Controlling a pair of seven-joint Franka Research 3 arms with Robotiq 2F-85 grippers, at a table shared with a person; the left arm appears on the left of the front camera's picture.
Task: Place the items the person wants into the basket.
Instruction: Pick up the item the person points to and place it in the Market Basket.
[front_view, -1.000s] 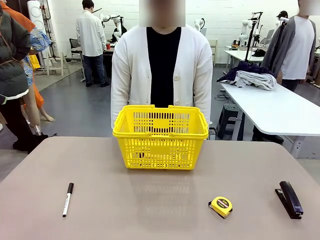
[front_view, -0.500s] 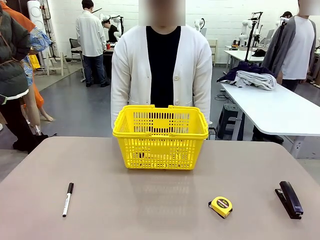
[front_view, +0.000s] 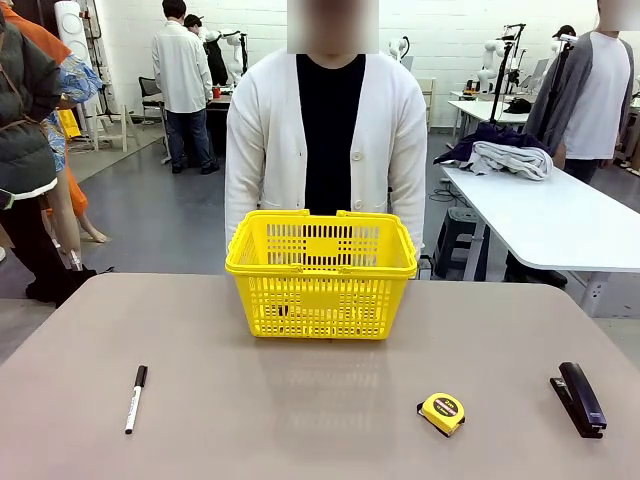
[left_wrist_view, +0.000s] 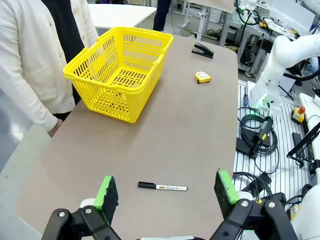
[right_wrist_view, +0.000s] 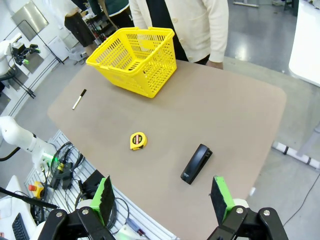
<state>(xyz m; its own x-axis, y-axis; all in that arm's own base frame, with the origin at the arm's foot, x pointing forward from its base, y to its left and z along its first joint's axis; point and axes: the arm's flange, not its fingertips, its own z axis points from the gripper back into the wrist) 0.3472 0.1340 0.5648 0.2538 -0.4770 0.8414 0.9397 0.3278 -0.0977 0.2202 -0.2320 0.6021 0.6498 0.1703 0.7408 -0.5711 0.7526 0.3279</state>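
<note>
The yellow basket (front_view: 320, 305) stands at the table's far middle, right in front of the person (front_view: 325, 130) in a white cardigan, whose arms hang down. A long black stapler (front_view: 579, 398) lies at the near right of the table. From high above the table's left end, my left gripper (left_wrist_view: 166, 190) looks down with its jaws wide open and nothing in them; the basket (left_wrist_view: 107, 100) and stapler (left_wrist_view: 202, 50) lie far off. My right gripper (right_wrist_view: 163, 197) hangs open and empty above the right end, over the stapler (right_wrist_view: 196, 163), with the basket (right_wrist_view: 150, 75) beyond.
A white marker with a black cap (front_view: 135, 398) lies at the near left. A squat yellow tape measure (front_view: 442, 412) sits near the front, left of the stapler. A wide bare stretch of table (front_view: 300, 400) lies between them. Other people and tables stand farther back.
The person has shifted slightly to the right. Nothing on the table has moved.
</note>
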